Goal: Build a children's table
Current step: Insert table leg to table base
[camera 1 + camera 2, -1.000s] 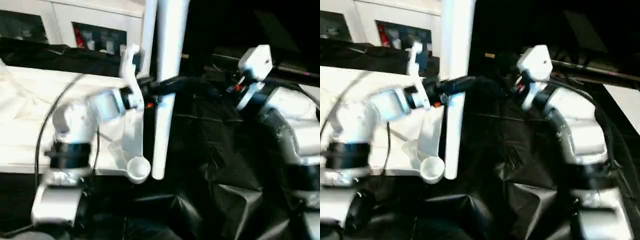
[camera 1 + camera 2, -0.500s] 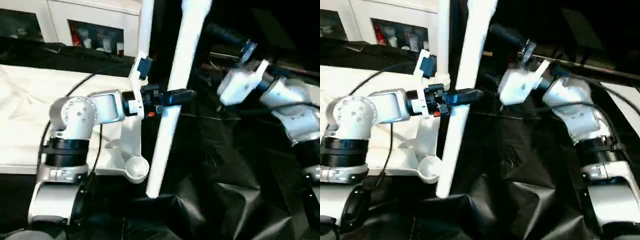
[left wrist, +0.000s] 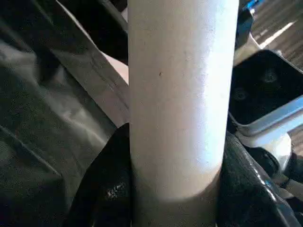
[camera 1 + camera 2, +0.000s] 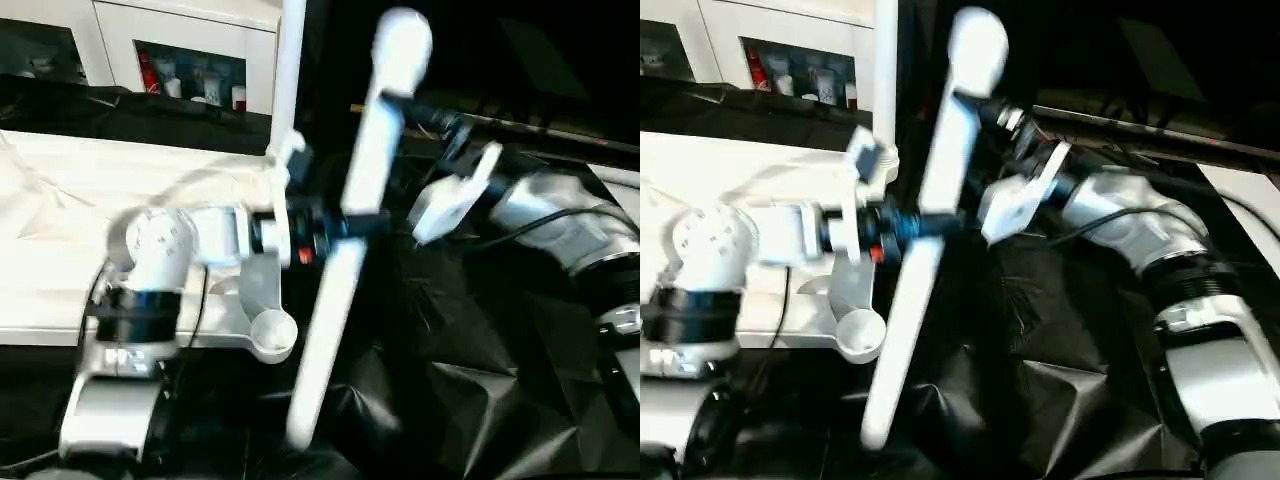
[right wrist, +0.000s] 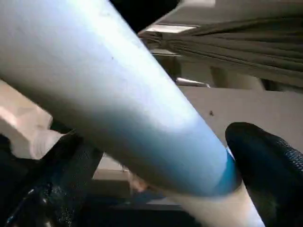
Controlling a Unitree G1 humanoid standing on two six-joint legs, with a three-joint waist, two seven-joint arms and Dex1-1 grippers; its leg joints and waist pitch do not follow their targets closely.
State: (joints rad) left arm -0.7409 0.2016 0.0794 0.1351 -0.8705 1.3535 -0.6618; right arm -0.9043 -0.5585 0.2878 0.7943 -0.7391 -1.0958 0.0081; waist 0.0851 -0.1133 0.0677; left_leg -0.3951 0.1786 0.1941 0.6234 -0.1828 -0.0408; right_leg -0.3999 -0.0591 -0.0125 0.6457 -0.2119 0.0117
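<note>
A long white tapered leg (image 4: 350, 230) hangs tilted, rounded top up and to the right, lower end over the black sheet. My left gripper (image 4: 343, 224) is shut on its middle; the black fingers (image 3: 99, 184) press both of its sides. My right gripper (image 4: 992, 112) is open at the leg's upper part, and its two fingers (image 5: 265, 165) stand either side of the leg (image 5: 118, 94). The white tabletop (image 4: 40, 250) lies to the left behind my left arm, with a round corner socket (image 4: 273, 336) near the leg. Another white leg (image 4: 292, 70) stands upright behind.
A white glass-fronted cabinet (image 4: 190, 60) stands at the back left. Crumpled black sheeting (image 4: 470, 380) covers the ground in the middle and to the right. My left forearm (image 4: 150, 250) reaches across in front of the tabletop.
The held leg has tilted further, its top leaning right and its lower end swinging down and left. My right gripper has come in from the right and now straddles the leg's upper part.
</note>
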